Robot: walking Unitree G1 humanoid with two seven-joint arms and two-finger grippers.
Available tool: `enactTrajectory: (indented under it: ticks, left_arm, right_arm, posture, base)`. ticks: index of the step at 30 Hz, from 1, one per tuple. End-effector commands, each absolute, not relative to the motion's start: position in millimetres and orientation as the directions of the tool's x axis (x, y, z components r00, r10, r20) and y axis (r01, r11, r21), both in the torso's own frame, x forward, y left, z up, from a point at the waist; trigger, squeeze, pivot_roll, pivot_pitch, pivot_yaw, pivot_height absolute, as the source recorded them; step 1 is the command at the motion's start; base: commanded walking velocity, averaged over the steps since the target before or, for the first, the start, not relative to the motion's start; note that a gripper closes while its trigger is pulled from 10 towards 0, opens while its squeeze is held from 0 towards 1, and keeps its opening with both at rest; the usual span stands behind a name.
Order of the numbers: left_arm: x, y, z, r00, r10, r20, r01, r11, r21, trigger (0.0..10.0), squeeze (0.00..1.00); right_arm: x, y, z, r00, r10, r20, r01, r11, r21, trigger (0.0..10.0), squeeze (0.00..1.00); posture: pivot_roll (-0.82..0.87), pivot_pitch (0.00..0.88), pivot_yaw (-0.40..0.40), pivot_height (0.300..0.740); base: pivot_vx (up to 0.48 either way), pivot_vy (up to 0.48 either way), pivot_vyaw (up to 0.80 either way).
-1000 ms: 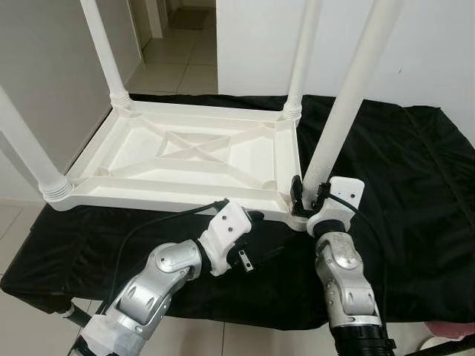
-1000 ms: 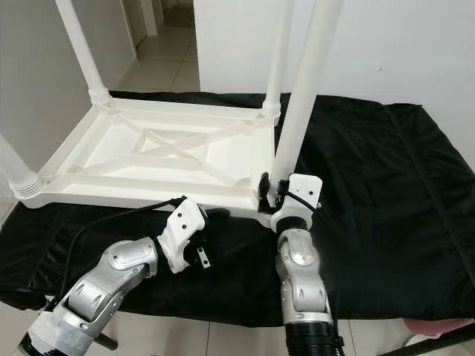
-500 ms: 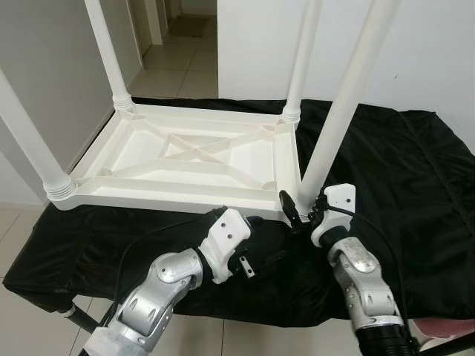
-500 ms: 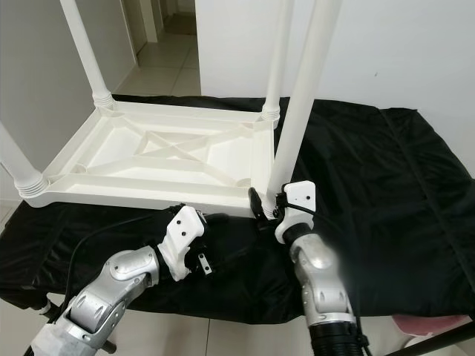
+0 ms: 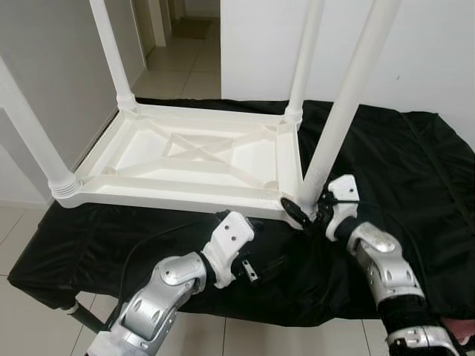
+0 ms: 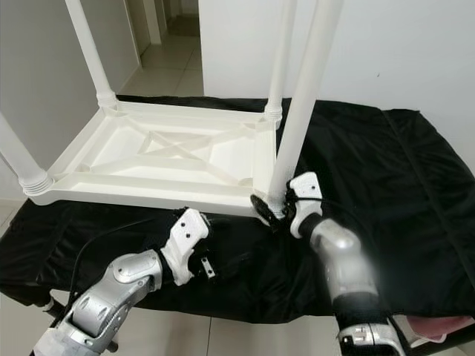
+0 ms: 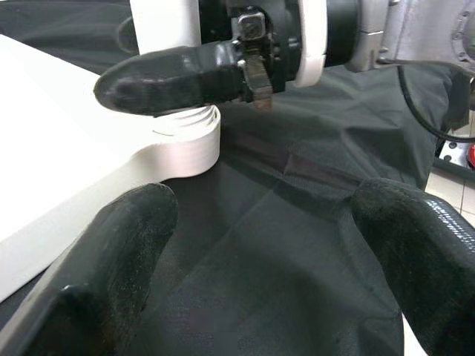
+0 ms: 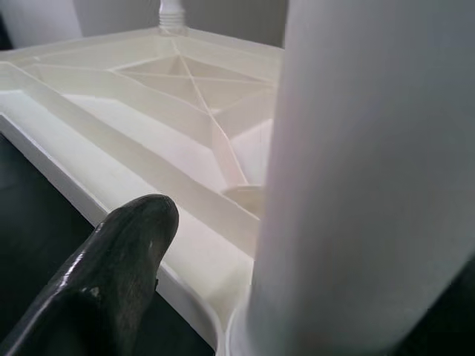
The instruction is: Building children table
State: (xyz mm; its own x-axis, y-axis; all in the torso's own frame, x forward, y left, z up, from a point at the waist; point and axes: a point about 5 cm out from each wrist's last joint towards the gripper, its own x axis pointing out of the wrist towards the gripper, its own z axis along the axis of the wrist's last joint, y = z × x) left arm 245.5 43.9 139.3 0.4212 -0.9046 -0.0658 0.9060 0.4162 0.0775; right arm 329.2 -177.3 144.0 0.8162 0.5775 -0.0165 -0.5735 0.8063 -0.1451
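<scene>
- Upturned white table (image 5: 200, 159) on black cloth (image 5: 415, 170), four legs up.
- Right gripper (image 5: 308, 213) at base of near-right leg (image 5: 338, 126), fingers apart around it; seating that leg looks the step.
- Left gripper (image 7: 260, 245) low beside, fingers spread, empty.
- Next: probably clamp, twist home.

Black cloth (image 5: 415, 170) over a work surface, tiled floor (image 5: 174, 70), white wall (image 5: 438, 52)

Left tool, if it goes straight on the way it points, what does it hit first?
Probably the right tool, which lies across its line just ahead, at the table corner. Depth is hard to judge; the left tool is open over the black cloth.
</scene>
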Motion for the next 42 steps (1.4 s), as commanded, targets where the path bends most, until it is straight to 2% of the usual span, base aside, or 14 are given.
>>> enactTrajectory:
  ticks: [1, 7, 8, 10, 11, 13, 14, 25, 26, 28, 31, 34, 38, 42]
  left_arm:
    - [249.8, 45.6, 144.4, 0.486, -0.872, -0.056, 0.873, 0.481, 0.082, 10.0, 0.00]
    - [251.5, 45.3, 145.6, 0.492, -0.869, -0.061, 0.870, 0.487, 0.083, 10.0, 0.00]
    - [251.8, 44.6, 146.6, 0.493, -0.868, -0.060, 0.869, 0.487, 0.083, 10.0, 0.00]
    - [251.8, 44.6, 146.6, 0.493, -0.868, -0.060, 0.869, 0.487, 0.083, 10.0, 0.00]
    - [251.9, 44.2, 147.4, 0.494, -0.868, -0.060, 0.869, 0.488, 0.084, 10.0, 0.00]
    - [251.9, 44.2, 147.4, 0.494, -0.868, -0.060, 0.869, 0.488, 0.084, 10.0, 0.00]
    - [251.9, 44.1, 147.9, 0.496, -0.866, -0.059, 0.867, 0.491, 0.086, 10.0, 0.00]
    - [253.3, 45.9, 148.3, 0.508, -0.859, -0.064, 0.860, 0.502, 0.089, 10.0, 0.00]
    - [253.8, 46.0, 148.7, 0.509, -0.859, -0.060, 0.859, 0.502, 0.102, 10.0, 0.00]
    - [253.8, 46.0, 148.7, 0.509, -0.859, -0.060, 0.859, 0.502, 0.102, 10.0, 0.00]
    - [252.3, 43.0, 146.1, 0.500, -0.864, -0.065, 0.864, 0.491, 0.115, 10.0, 0.00]
    - [250.8, 41.1, 145.4, 0.491, -0.869, -0.064, 0.868, 0.482, 0.119, 10.0, 0.00]
    - [250.4, 40.6, 145.6, 0.488, -0.871, -0.062, 0.869, 0.479, 0.123, 10.0, 0.00]
    - [250.0, 41.0, 145.3, 0.485, -0.872, -0.064, 0.871, 0.476, 0.120, 10.0, 0.00]
  right_arm:
    - [335.3, -174.1, 138.7, 0.792, 0.608, -0.056, -0.608, 0.776, -0.166, 8.1, 0.00]
    - [341.6, -172.5, 137.9, 0.783, 0.618, -0.073, -0.620, 0.764, -0.179, 8.0, 0.00]
    - [343.0, -171.7, 136.6, 0.778, 0.624, -0.080, -0.627, 0.759, -0.178, 4.8, 0.00]
    - [343.0, -171.7, 136.6, 0.778, 0.624, -0.080, -0.627, 0.759, -0.178, 4.8, 0.00]
    - [344.0, -171.0, 134.9, 0.773, 0.627, -0.091, -0.632, 0.753, -0.184, 1.8, 0.00]
    - [344.0, -171.0, 134.9, 0.773, 0.627, -0.091, -0.632, 0.753, -0.184, 1.8, 0.00]
    - [344.6, -170.7, 133.8, 0.771, 0.630, -0.097, -0.636, 0.750, -0.183, 0.0, 0.00]
    - [344.9, -172.9, 124.7, 0.764, 0.634, -0.119, -0.645, 0.747, -0.163, 0.0, 0.00]
    - [346.0, -173.1, 123.8, 0.793, 0.596, -0.127, -0.610, 0.773, -0.176, 10.0, 0.00]
    - [346.0, -173.1, 123.8, 0.793, 0.596, -0.127, -0.610, 0.773, -0.176, 10.0, 0.00]
    - [346.7, -162.6, 122.6, 0.877, 0.470, -0.100, -0.479, 0.870, -0.119, 10.0, 0.00]
    - [345.1, -155.9, 122.6, 0.919, 0.386, -0.079, -0.390, 0.920, -0.044, 10.0, 0.00]
    - [344.5, -154.4, 122.4, 0.933, 0.352, -0.075, -0.355, 0.935, -0.021, 10.0, 0.00]
    - [337.7, -145.5, 122.9, 0.970, 0.238, -0.048, -0.238, 0.971, 0.013, 10.0, 0.00]
  posture:
    - [-0.06, 0.014, 0.028, 0.740]
    - [-0.05, 0.016, 0.024, 0.740]
    - [-0.04, 0.019, 0.021, 0.740]
    - [-0.04, 0.019, 0.021, 0.740]
    - [-0.03, 0.018, 0.019, 0.740]
    - [-0.03, 0.018, 0.019, 0.740]
    - [-0.03, 0.019, 0.018, 0.740]
    - [-0.03, 0.018, 0.012, 0.740]
    - [-0.03, 0.024, 0.011, 0.740]
    - [-0.03, 0.024, 0.011, 0.740]
    - [-0.05, 0.027, 0.015, 0.740]
    - [-0.05, 0.028, 0.017, 0.740]
    - [-0.05, 0.028, 0.017, 0.740]
    - [-0.05, 0.029, 0.018, 0.740]
  base:
    - [0.000, 0.000, 0.00]
    - [0.000, 0.000, 0.00]
    - [0.000, 0.000, 0.00]
    - [0.000, 0.000, 0.00]
    - [0.000, 0.000, 0.00]
    - [0.000, 0.000, 0.00]
    - [0.000, 0.000, 0.00]
    - [0.000, 0.000, 0.00]
    - [0.000, 0.000, 0.00]
    - [0.000, 0.000, 0.00]
    - [0.000, 0.000, 0.00]
    - [0.000, 0.000, 0.00]
    - [0.000, 0.000, 0.00]
    - [0.000, 0.000, 0.00]
